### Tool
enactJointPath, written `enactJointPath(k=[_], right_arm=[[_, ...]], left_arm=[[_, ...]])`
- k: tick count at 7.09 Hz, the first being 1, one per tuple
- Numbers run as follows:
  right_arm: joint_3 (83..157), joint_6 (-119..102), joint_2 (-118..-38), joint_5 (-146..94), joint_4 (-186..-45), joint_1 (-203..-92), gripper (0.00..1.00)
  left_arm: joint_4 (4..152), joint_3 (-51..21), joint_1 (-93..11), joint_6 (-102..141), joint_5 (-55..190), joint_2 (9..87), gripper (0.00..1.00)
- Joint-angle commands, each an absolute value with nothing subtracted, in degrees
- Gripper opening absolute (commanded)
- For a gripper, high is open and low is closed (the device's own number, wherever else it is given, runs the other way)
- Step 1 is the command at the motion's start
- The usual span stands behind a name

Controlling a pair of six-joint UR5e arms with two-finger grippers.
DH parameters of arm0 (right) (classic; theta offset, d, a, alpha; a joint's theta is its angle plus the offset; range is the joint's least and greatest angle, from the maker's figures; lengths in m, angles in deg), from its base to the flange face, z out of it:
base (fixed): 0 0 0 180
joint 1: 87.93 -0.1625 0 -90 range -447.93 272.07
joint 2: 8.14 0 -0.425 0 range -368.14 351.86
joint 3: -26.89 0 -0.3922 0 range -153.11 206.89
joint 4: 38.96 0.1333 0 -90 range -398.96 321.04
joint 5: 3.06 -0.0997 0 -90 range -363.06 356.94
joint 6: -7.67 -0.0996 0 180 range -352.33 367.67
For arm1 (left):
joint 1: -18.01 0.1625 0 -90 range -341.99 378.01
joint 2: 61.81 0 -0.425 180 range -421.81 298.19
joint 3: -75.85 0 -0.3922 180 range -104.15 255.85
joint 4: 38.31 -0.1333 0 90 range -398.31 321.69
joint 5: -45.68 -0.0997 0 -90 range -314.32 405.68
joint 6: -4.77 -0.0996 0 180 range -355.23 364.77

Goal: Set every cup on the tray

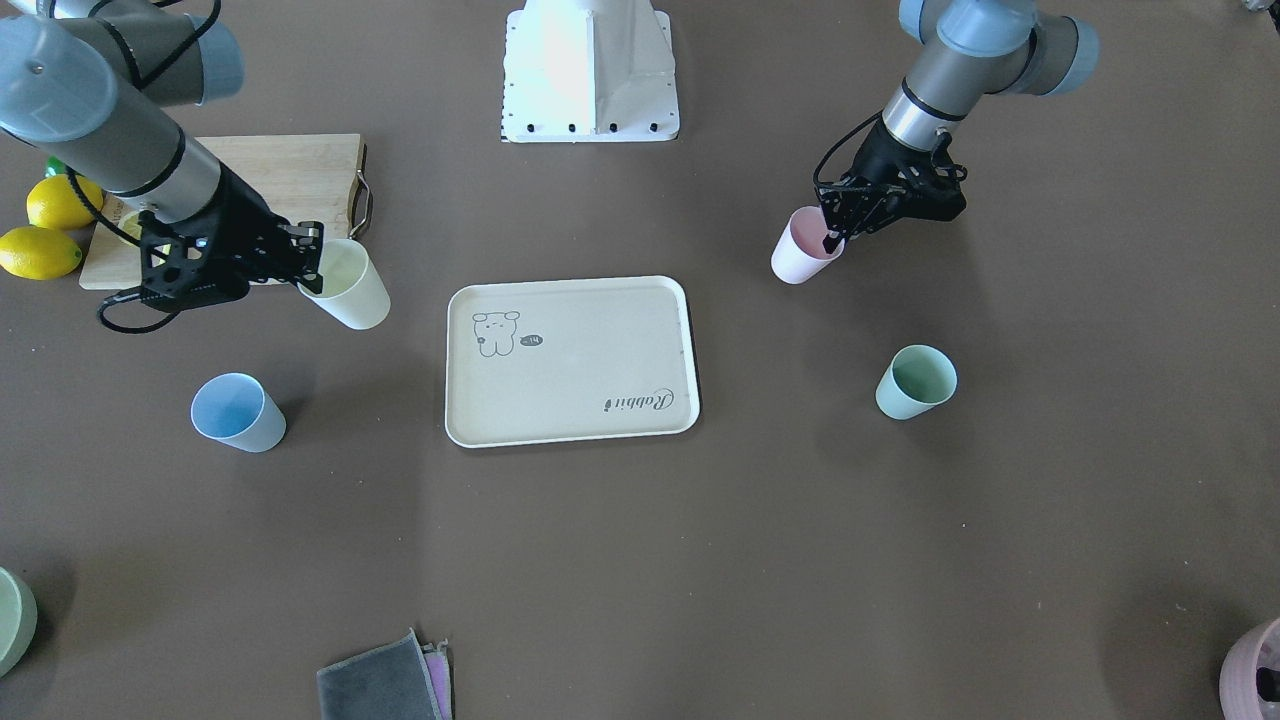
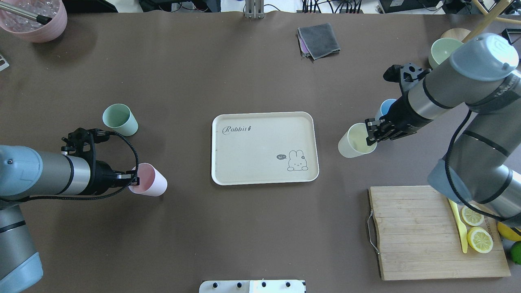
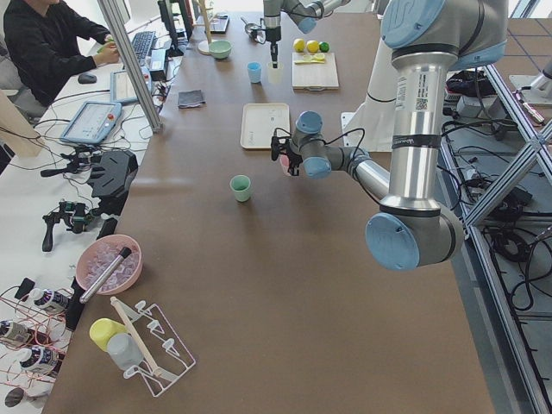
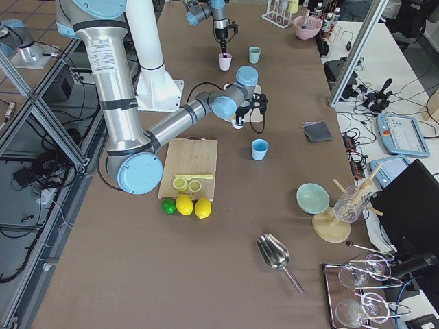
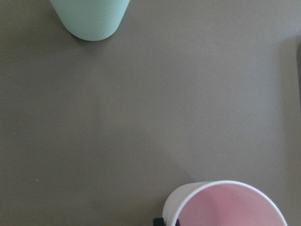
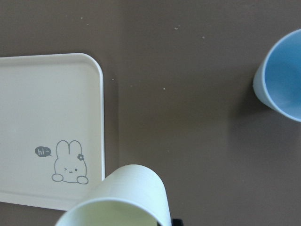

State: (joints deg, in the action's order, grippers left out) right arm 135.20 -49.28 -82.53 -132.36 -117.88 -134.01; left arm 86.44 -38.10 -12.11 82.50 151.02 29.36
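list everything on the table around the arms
yellow cup: one, yellow, tilted, right of tray
pink cup: one, pink, tilted, left of tray
mint cup: one, green, upright, beyond pink cup
blue cup: one, blue, upright, beyond yellow cup
tray: one, cream, centre
board: one, wooden, near right
lemons: two whole, yellow, beside board
lemon halves: two, yellow, on board
lime: one, green, beside lemons
knife: one, yellow, on board
cloth: one, grey, far side
bowl: one, green, far right
pot: one, pink, far left
left gripper: one, black, jaws shut on pink cup
right gripper: one, black, jaws shut on yellow cup

Matte plastic cups (image 1: 915, 381) (tray (image 1: 580, 350) likewise).
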Motion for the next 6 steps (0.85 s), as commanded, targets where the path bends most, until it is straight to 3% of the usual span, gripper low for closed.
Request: enactJointPath(k=[1, 3, 5, 6], right_arm=[[130.72, -53.13, -76.11, -128.32, -117.88, -128.82, 0.00], [124.83, -56.04, -68.73, -127.43, -117.97, -127.66, 0.00], [120.43, -56.13, -66.25, -124.45, -118.32, -125.64, 0.00], [117.71, -56.22, -64.49, -124.44, -118.32, -125.55, 0.52]], left_arm=[[83.71, -39.28, -12.75, 82.64, 152.55, 31.59, 0.00], [76.50, -38.94, -12.66, 85.94, 152.29, 39.49, 0.00], [72.90, -38.67, -12.40, 87.56, 152.03, 43.98, 0.00], [67.92, -38.67, -12.14, 87.65, 151.24, 48.18, 0.00]])
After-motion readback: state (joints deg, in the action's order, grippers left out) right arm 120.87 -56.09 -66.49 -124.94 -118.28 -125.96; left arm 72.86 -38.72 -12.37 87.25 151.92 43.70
